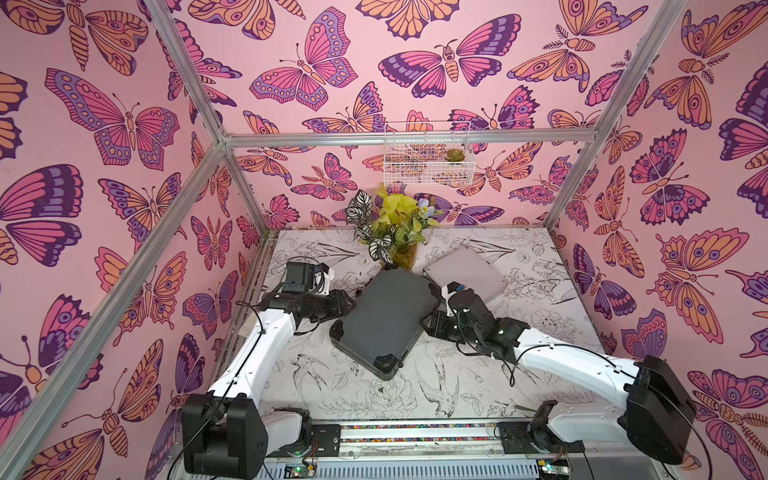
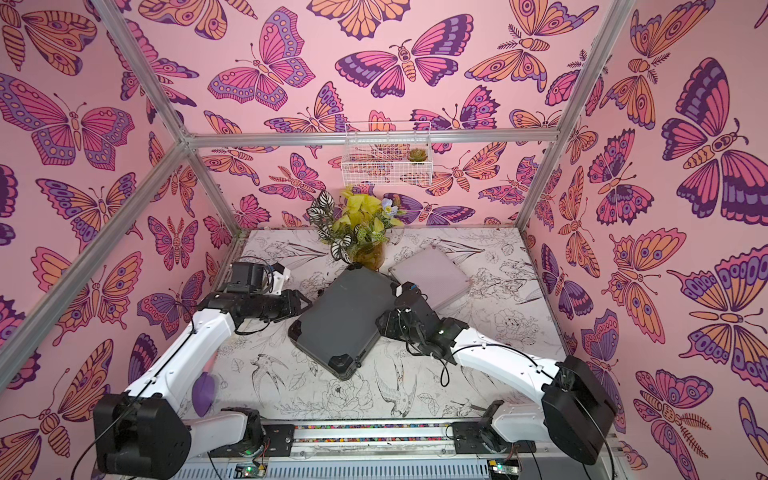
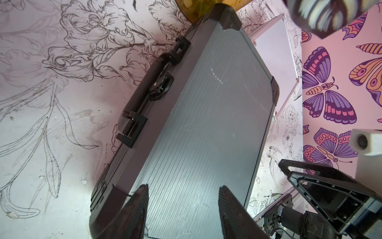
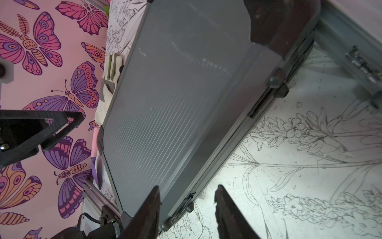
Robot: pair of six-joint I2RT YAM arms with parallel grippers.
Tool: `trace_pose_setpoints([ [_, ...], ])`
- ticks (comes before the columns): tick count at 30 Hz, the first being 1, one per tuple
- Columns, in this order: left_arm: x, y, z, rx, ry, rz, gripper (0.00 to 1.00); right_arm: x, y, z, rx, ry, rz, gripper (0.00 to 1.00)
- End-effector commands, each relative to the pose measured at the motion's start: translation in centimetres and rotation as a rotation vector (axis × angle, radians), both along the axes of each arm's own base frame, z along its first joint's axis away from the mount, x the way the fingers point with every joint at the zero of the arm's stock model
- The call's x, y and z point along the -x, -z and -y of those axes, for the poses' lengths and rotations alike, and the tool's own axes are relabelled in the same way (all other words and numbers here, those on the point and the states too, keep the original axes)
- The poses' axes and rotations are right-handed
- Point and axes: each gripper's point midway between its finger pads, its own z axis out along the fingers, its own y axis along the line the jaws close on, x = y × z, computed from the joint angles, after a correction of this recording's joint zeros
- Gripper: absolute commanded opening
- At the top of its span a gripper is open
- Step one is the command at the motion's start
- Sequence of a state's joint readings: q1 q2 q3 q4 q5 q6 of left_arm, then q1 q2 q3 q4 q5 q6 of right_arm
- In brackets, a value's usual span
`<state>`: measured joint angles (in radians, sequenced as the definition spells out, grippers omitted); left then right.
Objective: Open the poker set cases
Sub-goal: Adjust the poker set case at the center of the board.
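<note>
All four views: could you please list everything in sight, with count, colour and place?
grey case: 1, dark grey with black corners, mid-table, shut.
silver case: 1, silvery-pink, behind and right of the grey case, shut.
plant: 1, yellow and striped leaves, back of table.
basket: 1, white wire, on back wall.
succulent: 1, green, in basket.
table: 1, white with ink drawings.
left gripper: 1, black, astride grey case's left edge.
right gripper: 1, black, astride its right edge.

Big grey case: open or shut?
Shut. The grey case shows only its ribbed lid in both top views; the seam on the handle side is closed. Latches: cannot tell.
</note>
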<state>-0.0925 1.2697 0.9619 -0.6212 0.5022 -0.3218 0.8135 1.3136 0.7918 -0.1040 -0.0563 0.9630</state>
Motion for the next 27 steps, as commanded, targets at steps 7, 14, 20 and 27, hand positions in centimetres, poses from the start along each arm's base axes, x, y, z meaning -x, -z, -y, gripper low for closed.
trace_pose_setpoints([
  [7, 0.3, 2.4, 0.4, 0.027, 0.027, -0.075, 0.57, -0.3, 1.3, -2.1, -0.070, 0.017, -0.080, 0.61],
  [14, 0.4, 3.3, -0.3, -0.002, 0.007, -0.089, 0.57, -0.4, 1.6, -2.8, -0.073, -0.001, -0.096, 0.58],
  [20, 0.4, 3.9, -0.3, 0.000, 0.012, -0.110, 0.58, -0.5, 1.6, -3.1, -0.073, -0.011, -0.102, 0.58],
  [27, 0.4, 4.7, -0.2, -0.003, 0.023, -0.130, 0.58, -0.6, 2.0, -3.4, -0.070, -0.012, -0.119, 0.54],
])
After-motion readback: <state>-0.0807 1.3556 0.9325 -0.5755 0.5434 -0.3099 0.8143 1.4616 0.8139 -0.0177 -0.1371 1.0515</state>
